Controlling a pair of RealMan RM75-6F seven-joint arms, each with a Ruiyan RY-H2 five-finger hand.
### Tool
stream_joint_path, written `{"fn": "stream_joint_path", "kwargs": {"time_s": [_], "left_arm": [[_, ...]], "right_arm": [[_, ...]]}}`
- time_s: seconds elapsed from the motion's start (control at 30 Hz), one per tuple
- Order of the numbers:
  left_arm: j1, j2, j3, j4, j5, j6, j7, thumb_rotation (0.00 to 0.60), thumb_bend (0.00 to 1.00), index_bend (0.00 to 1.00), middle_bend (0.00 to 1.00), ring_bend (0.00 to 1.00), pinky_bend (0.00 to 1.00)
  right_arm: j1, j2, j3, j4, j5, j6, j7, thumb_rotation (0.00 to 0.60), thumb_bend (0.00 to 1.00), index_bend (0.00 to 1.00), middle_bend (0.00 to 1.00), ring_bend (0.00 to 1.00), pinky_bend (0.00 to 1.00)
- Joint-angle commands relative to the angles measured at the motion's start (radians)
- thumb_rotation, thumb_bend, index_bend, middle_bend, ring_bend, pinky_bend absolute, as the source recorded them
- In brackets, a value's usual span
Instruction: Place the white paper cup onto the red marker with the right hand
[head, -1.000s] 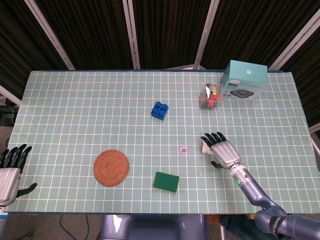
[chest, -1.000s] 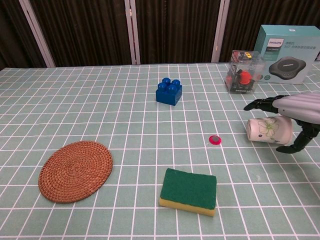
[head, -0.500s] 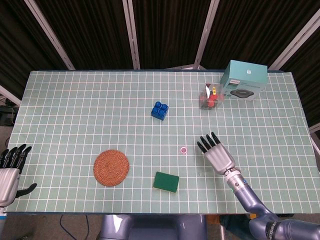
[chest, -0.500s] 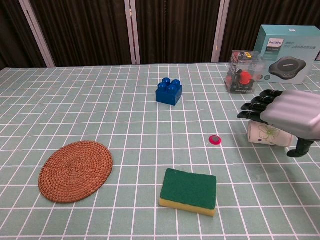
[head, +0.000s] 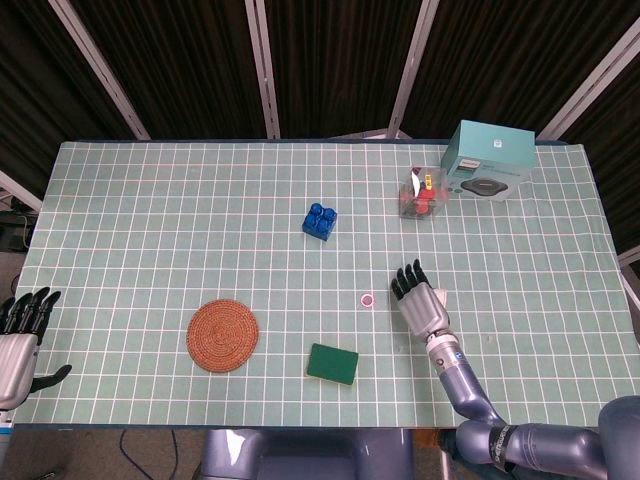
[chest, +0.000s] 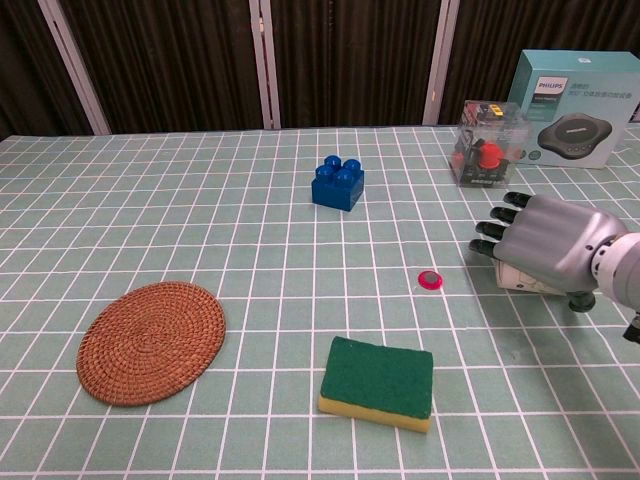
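The white paper cup (chest: 518, 279) with a flower print lies on its side on the table, mostly hidden behind my right hand (chest: 541, 244). In the head view only a sliver of the cup (head: 439, 297) shows beside the right hand (head: 419, 297). The hand's back faces the chest camera, its fingers stretch over the cup's open end and the thumb hangs below at the right. No closed grip shows. The small red marker (chest: 429, 281) lies flat a short way left of the fingertips; the head view shows the marker (head: 367, 299) too. My left hand (head: 22, 338) hangs with fingers spread off the table's near left corner.
A blue toy brick (chest: 338, 183) sits mid-table. A green sponge (chest: 378, 381) lies near the front edge, and a round woven coaster (chest: 152, 341) at the front left. A clear box of small items (chest: 484, 155) and a teal box (chest: 574, 94) stand at the back right.
My right hand has swung left and turned over the cup, now covering most of it. The cup stays on its side in the same spot. The left hand has not moved.
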Motion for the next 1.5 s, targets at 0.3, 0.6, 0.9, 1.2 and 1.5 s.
{"fn": "stream_joint_path", "kwargs": {"time_s": [0.3, 0.6, 0.9, 1.2, 1.5], "left_arm": [[-0.002, -0.012, -0.006, 0.005, -0.013, 0.004, 0.018, 0.6, 0.0, 0.0, 0.0, 0.0, 0.0], [-0.002, -0.012, -0.007, 0.006, -0.016, 0.006, 0.016, 0.6, 0.0, 0.0, 0.0, 0.0, 0.0], [-0.002, -0.01, -0.006, 0.004, -0.012, 0.009, 0.012, 0.6, 0.0, 0.0, 0.0, 0.0, 0.0], [-0.002, -0.008, -0.005, 0.003, -0.013, 0.007, 0.01, 0.6, 0.0, 0.0, 0.0, 0.0, 0.0], [-0.004, -0.001, -0.003, -0.002, -0.012, 0.003, -0.002, 0.6, 0.0, 0.0, 0.0, 0.0, 0.0]], "right_arm": [[0.05, -0.066, -0.046, 0.086, 0.023, 0.033, -0.054, 0.6, 0.09, 0.0, 0.02, 0.0, 0.12], [0.064, -0.101, -0.069, 0.117, -0.034, 0.076, -0.043, 0.6, 0.12, 0.04, 0.19, 0.05, 0.31], [0.058, -0.12, -0.106, 0.186, -0.137, 0.091, -0.001, 0.6, 0.17, 0.15, 0.33, 0.19, 0.5], [0.045, -0.09, -0.086, 0.192, -0.273, 0.101, 0.191, 0.6, 0.18, 0.18, 0.37, 0.23, 0.55], [0.007, -0.026, -0.008, 0.155, -0.398, 0.142, 0.567, 0.6, 0.19, 0.22, 0.41, 0.28, 0.6]]}}
